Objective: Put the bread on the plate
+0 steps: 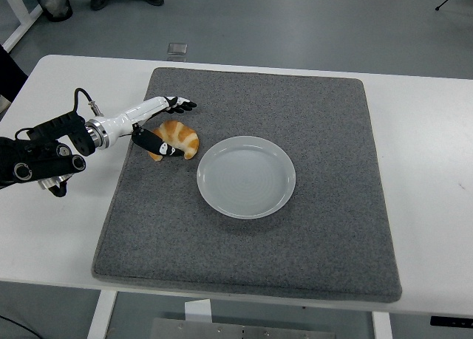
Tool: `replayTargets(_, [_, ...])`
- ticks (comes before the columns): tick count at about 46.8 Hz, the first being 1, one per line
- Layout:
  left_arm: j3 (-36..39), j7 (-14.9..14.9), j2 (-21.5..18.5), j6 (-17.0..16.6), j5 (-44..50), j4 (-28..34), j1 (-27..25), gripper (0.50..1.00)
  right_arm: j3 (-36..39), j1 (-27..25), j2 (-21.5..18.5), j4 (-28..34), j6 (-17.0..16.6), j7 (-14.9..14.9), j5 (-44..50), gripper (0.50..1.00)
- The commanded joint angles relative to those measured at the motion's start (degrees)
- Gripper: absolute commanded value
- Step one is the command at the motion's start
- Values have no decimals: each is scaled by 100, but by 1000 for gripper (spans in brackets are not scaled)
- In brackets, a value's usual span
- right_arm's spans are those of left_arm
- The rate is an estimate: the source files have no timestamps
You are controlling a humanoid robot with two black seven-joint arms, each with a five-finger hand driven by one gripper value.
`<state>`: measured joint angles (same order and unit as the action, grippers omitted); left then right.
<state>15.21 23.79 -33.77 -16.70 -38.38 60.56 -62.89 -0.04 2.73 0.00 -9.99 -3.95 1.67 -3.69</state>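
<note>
The bread (pixel 176 139), a golden croissant, lies on the grey mat (pixel 325 228) just left of the white plate (pixel 246 176), close to its rim but not on it. The left robot hand (pixel 161 125) reaches in from the left edge with its fingers spread around the bread: the upper fingers (pixel 181 103) stretch past its far side, while the thumb (pixel 157 142) lies along its near side, touching or almost touching the crust. The bread is not pinched yet. The plate is bare. The mat covers most of the white surface (pixel 429 147). Nothing lies between bread and plate.
</note>
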Motion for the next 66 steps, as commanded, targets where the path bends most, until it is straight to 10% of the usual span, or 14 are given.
replayTargets(1, [0, 29, 38, -9, 6, -53, 40, 941, -4, 0, 0, 6, 0, 0, 0, 952])
replayTargets(27, [-9, 170, 108, -17, 58, -221, 207, 851, -4, 0, 0, -3, 0, 0, 0, 952])
replayTargets(45, [-264, 178, 73, 0, 23, -203, 154, 506, -4, -9, 0, 6, 0, 0, 0, 954])
replayTargets(66, [-325, 170, 29, -9, 58, -221, 119, 500, -4, 0, 0, -3, 0, 0, 0, 952])
